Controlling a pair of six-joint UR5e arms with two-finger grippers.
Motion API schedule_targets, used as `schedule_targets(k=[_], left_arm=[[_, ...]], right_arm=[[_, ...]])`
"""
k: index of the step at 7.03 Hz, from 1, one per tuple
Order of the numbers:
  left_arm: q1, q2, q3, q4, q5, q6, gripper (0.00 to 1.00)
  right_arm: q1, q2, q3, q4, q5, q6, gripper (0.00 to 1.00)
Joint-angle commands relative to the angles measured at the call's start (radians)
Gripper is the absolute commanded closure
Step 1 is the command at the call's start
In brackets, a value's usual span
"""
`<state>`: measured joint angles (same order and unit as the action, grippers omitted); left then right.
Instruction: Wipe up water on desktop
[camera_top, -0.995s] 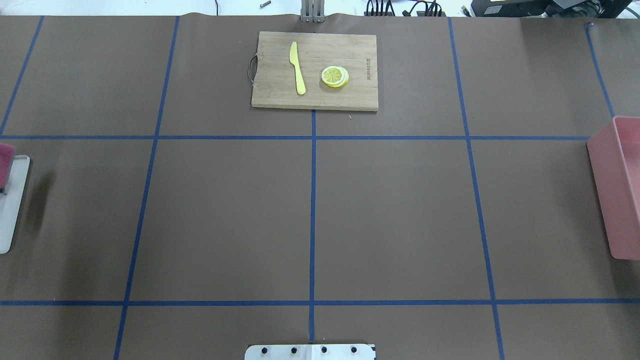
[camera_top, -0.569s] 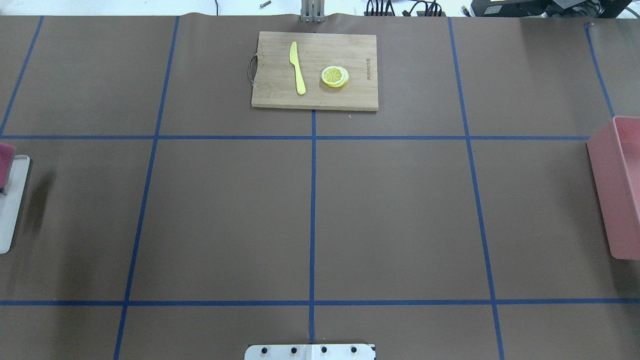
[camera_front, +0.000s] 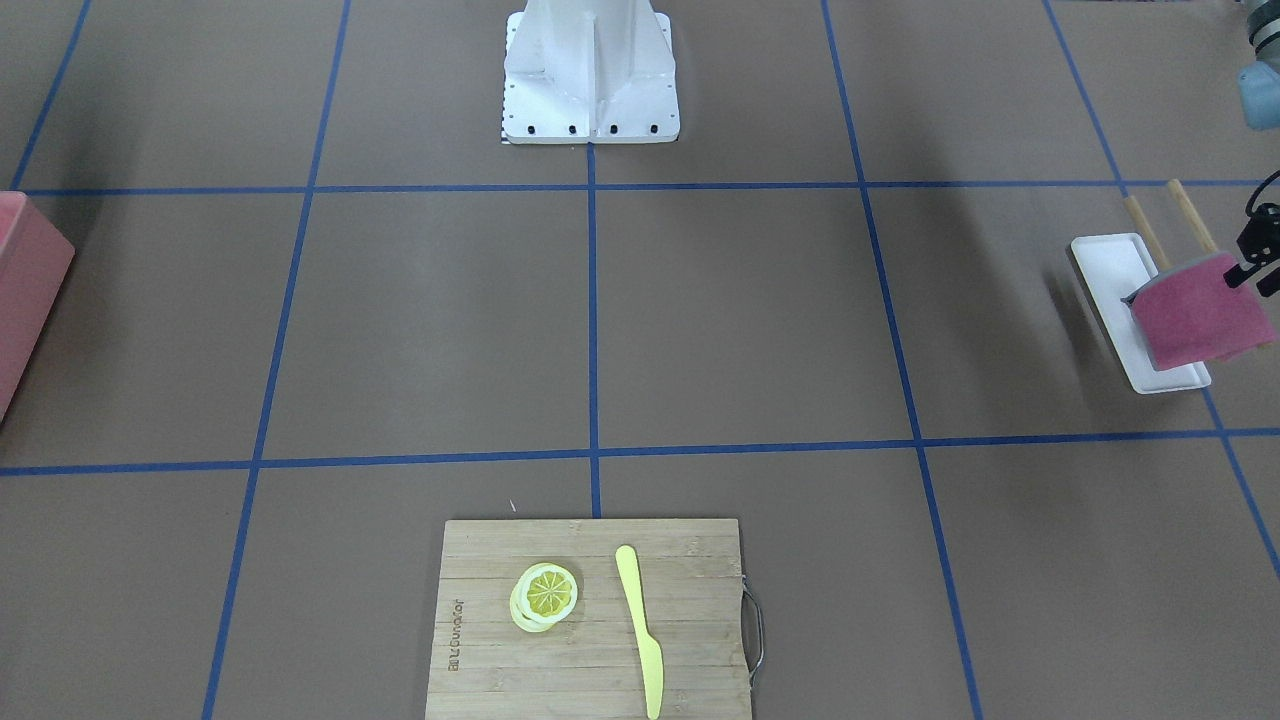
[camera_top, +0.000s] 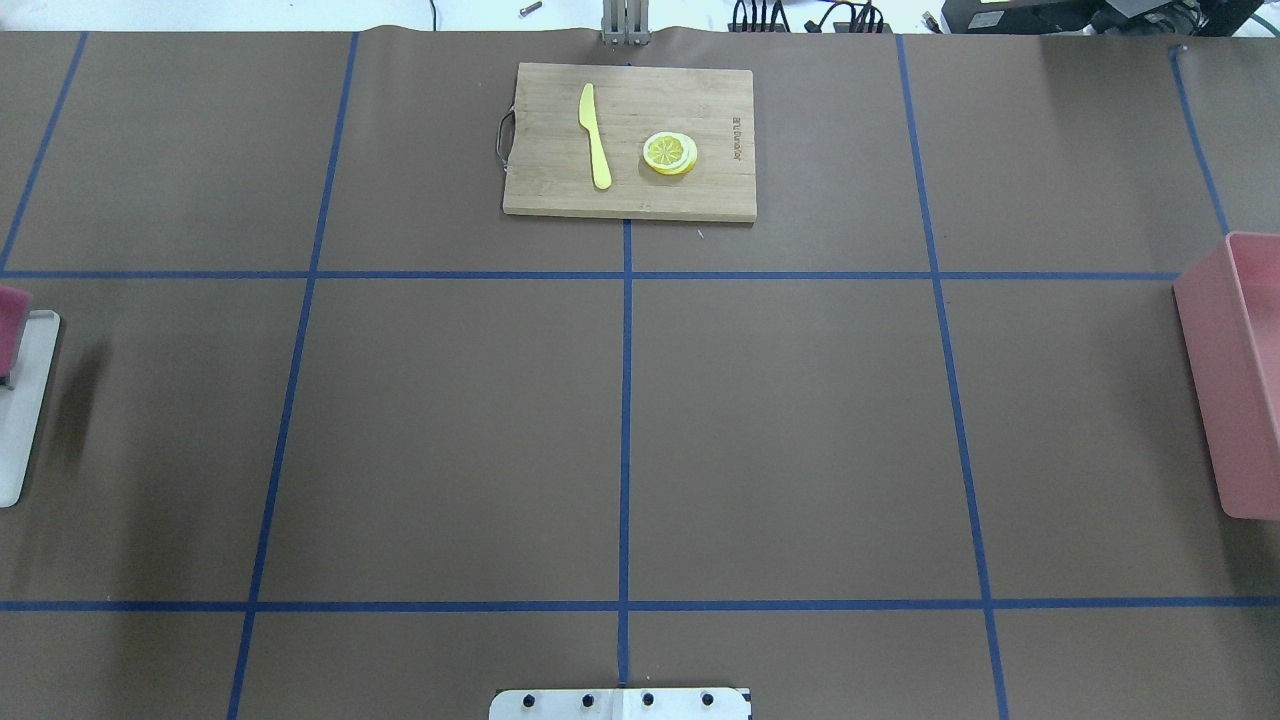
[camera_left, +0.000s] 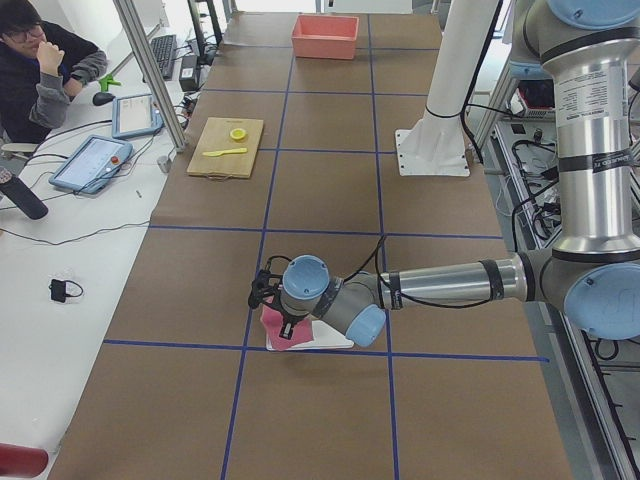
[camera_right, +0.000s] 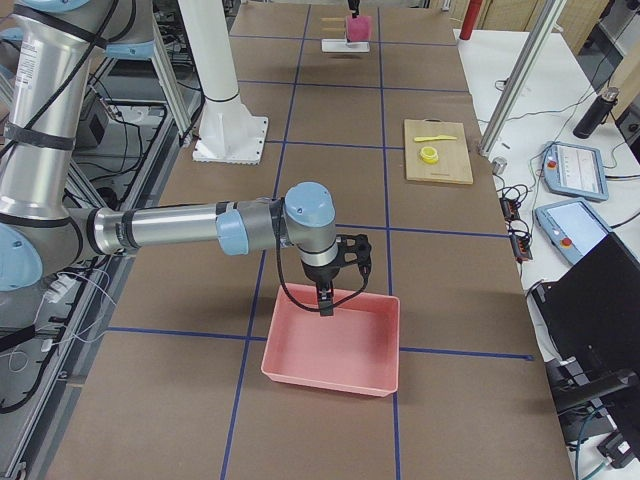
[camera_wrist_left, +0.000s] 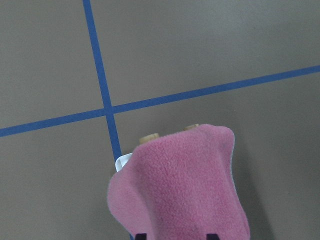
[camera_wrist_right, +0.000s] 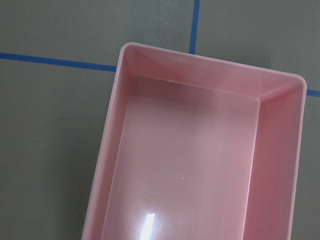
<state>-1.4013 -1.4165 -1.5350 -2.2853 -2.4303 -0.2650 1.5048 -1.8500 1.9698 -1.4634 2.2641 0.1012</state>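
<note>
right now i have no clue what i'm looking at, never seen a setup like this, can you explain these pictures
This is a robot with two arms at a big brown desktop marked off with blue tape. Six cameras catch the same moment: one above and behind the robot, one facing it, one at each end of the table, and one on each wrist.

At the far side from the robot lies a wooden cutting board with a yellow knife and lemon slices on it.

The left claw is at a pink cloth above a white tray. I cannot tell whether it is gripping the cloth. The right claw hangs over a pink bin.

The job is to wipe up water, though I see no wet patch in these views.
</note>
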Motion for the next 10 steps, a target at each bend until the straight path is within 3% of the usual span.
schedule_targets(k=[1,3,7,9,10], left_arm=[[0.002,-0.004,0.000,0.000,-0.006,0.000,0.70],[0.002,-0.006,0.001,-0.002,-0.009,-0.003,0.97],[0.001,-0.007,-0.010,0.004,-0.013,-0.002,1.00],[-0.007,-0.048,-0.008,0.009,-0.100,-0.005,1.00],[-0.018,-0.089,-0.008,0.007,-0.095,-0.006,1.00]], right_arm=[[0.000,0.000,-0.002,0.000,-0.002,0.000,0.00],[0.000,0.000,-0.002,0.000,0.000,0.000,0.00],[0.000,0.000,0.000,0.000,0.000,0.000,0.00],[0.000,0.012,0.017,0.002,0.006,0.000,0.00],[0.000,0.014,0.023,0.005,0.006,-0.002,0.00]])
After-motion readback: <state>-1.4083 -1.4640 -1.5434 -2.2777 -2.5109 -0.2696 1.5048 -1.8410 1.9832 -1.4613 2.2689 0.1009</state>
